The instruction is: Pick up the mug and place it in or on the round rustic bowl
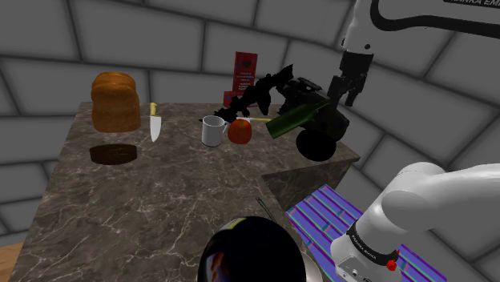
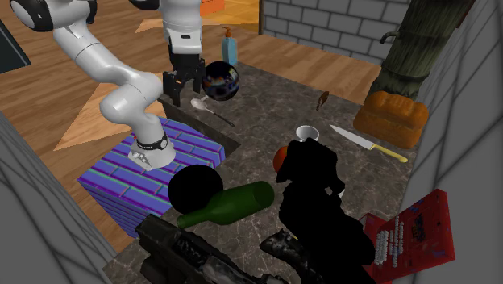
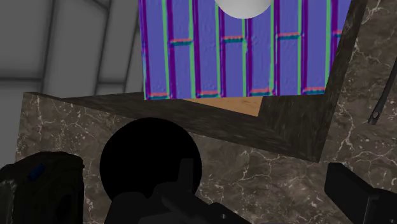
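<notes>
Though partial, "FRANKA EM" on arm [image 1: 433, 18] above gripper [image 1: 344, 96].

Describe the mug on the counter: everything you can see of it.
The mug is plain white to light grey, a short cylinder with one loop handle turned toward the shoulder view's right. It stands upright, mouth up, on the dark marbled counter; its inside looks dark. A round red-orange fruit sits close against its side; whether they touch is unclear. In the second exterior view a black shape hides its lower body. Nothing grips it.
</notes>
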### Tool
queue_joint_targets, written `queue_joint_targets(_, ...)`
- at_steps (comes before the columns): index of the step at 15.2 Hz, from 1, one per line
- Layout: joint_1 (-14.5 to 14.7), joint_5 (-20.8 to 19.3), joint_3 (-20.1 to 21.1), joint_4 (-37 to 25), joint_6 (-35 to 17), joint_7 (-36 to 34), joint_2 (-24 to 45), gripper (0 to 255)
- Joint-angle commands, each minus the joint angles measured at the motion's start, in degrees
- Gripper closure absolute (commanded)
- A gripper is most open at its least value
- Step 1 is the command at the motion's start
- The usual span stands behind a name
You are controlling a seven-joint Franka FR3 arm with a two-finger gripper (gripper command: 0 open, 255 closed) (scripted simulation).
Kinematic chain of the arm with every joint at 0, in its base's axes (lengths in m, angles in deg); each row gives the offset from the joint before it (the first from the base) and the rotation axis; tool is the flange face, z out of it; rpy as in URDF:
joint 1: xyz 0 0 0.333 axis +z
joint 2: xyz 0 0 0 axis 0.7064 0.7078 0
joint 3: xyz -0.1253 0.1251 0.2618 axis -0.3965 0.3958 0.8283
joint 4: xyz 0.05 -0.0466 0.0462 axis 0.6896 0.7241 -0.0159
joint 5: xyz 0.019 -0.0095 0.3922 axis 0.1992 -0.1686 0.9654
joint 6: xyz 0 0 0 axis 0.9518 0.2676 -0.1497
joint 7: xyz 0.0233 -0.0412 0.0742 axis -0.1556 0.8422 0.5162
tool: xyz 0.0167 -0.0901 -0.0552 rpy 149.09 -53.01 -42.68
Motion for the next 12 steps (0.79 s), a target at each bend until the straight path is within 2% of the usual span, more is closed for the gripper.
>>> queue_joint_targets(1,0.00,0.00,0.00,0.00,0.00,0.00,0.00,0)
queue_joint_targets(12,2.25,4.93,7.65,-3.07,-15.23,-11.54,17.18,0)
